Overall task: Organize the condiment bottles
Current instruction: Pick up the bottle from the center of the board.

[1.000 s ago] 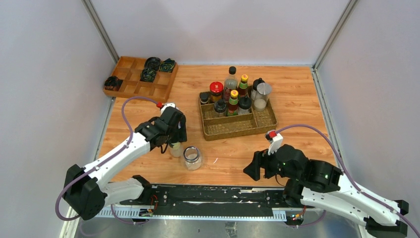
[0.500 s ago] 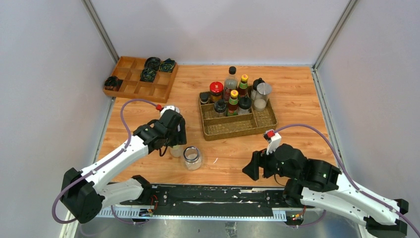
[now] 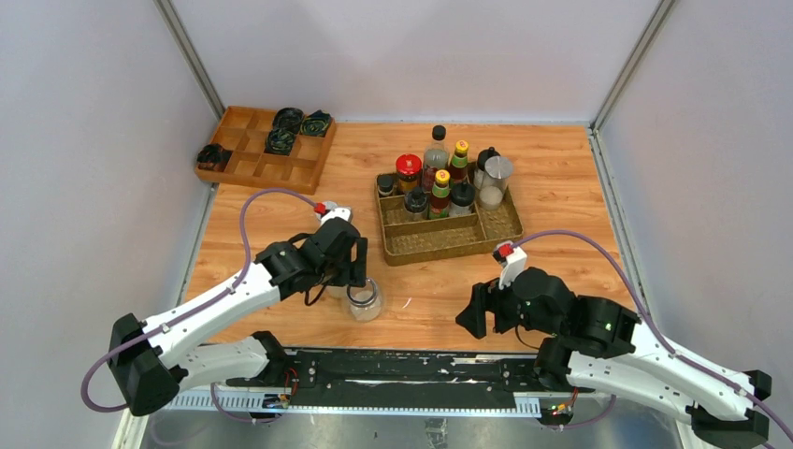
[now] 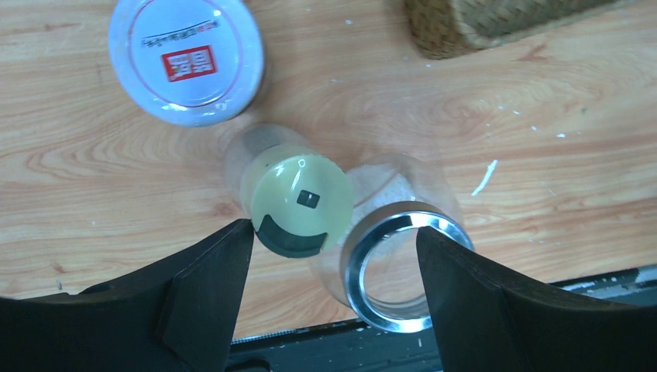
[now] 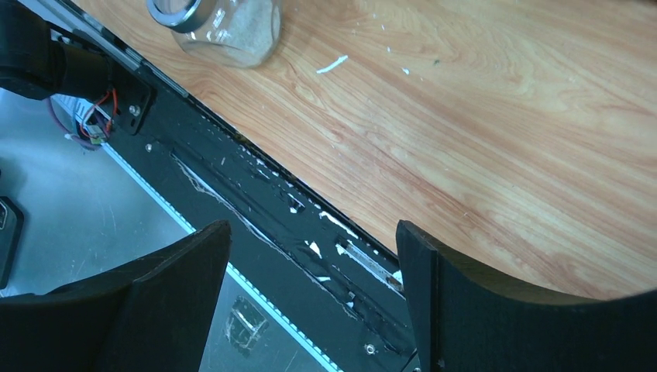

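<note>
White round lid (image 4: 186, 60), up-left of the yellow-green cap (image 4: 298, 200): red patch (image 4: 190, 62) with white characters, seen upside down, and an arc of small dark print beside it. Both too blurred to read. Bottles (image 3: 439, 192) in the woven tray (image 3: 435, 238), top view: labels too small to read.

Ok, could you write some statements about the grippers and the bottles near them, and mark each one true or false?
The left gripper is open over the pale-capped bottle. True.
The right gripper holds a bottle. False: it is open and empty.
The silver-rimmed jar stands inside the woven tray. False: it stands on the table, outside the woven tray.
A white-lidded jar stands near the pale-capped bottle. True.
</note>
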`<state>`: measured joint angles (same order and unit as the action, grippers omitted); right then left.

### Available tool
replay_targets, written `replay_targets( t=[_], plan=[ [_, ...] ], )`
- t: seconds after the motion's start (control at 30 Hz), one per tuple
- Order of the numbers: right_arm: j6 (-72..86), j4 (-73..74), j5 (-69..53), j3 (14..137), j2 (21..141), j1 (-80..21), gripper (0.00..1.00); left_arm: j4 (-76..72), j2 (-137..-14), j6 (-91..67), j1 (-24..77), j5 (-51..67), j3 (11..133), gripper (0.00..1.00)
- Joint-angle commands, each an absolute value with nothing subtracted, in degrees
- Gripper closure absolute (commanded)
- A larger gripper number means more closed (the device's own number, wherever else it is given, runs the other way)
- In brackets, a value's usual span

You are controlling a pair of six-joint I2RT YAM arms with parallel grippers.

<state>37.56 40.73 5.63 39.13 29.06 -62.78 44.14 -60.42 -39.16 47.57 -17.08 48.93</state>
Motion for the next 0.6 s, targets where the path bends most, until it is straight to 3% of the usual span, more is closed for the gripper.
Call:
replay_targets(
  t=[0.0,0.27,0.57],
  plan=[
    [34.91,42.89,8.33,44.32,29.60,-63.63,0.16,45.18,-61.19,-40.07,49.24,-19.15,51.31,0.17],
    [32.20,50.46,14.36,53.59,28.74,-63.63,0.14,48.08,-60.47,-38.83,49.31,-23.05,53.95,0.17],
    [31.20,53.55,17.08,56.53,27.73,-63.63,0.13,49.12,-61.36,-37.97,50.83,-18.62,55.91,0.17]
  ],
)
